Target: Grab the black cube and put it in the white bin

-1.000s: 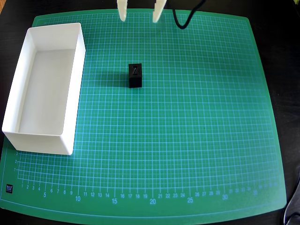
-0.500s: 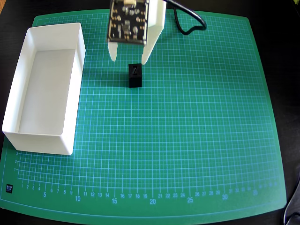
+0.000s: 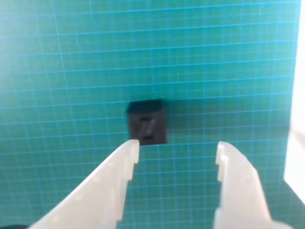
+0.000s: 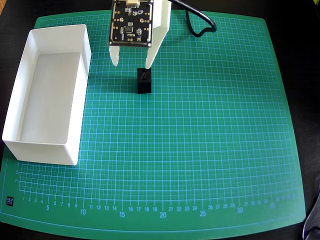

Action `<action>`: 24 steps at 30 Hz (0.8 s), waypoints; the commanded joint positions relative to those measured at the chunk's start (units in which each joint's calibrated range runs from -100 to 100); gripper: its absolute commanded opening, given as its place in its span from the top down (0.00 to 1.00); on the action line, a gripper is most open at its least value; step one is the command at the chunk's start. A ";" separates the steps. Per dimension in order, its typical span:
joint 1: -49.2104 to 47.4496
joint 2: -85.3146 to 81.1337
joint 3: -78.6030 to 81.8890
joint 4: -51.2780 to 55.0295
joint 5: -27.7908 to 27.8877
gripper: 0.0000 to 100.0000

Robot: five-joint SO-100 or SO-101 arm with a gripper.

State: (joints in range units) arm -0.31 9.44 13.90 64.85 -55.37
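Note:
The black cube (image 4: 144,81) sits on the green cutting mat, right of the white bin (image 4: 30,142). In the wrist view the cube (image 3: 147,124) lies just beyond my left fingertip, apart from it. My gripper (image 4: 132,64) hovers over the mat's far edge, open and empty, its two white fingers pointing toward the cube. In the wrist view the gripper (image 3: 177,153) has a wide gap between its fingers, and the cube is left of the gap's middle. The bin is empty.
The green cutting mat (image 4: 200,150) covers the dark table. A black cable (image 4: 197,22) loops at the far edge behind the arm. A white strip, the bin's side, shows at the right edge of the wrist view (image 3: 298,143).

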 commanded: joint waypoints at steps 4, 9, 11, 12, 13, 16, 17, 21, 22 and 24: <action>-1.29 0.96 -2.13 -2.35 0.28 0.78; -1.29 3.95 -2.22 -5.68 0.23 0.78; -1.29 3.69 -2.22 -5.68 0.23 0.78; -1.37 3.52 -2.22 -5.68 0.23 0.78; -2.46 3.35 -2.22 -5.60 0.23 0.78; -4.22 3.18 -3.03 -5.60 0.17 0.78; -4.55 2.50 -2.85 -5.60 0.17 0.78; -4.72 -0.06 -1.85 -2.78 -1.67 0.78; -4.72 -0.06 -1.94 -1.58 -1.82 0.78; -4.72 -0.06 -1.94 -0.39 -2.09 0.78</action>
State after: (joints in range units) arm -4.75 12.50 12.36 62.80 -56.95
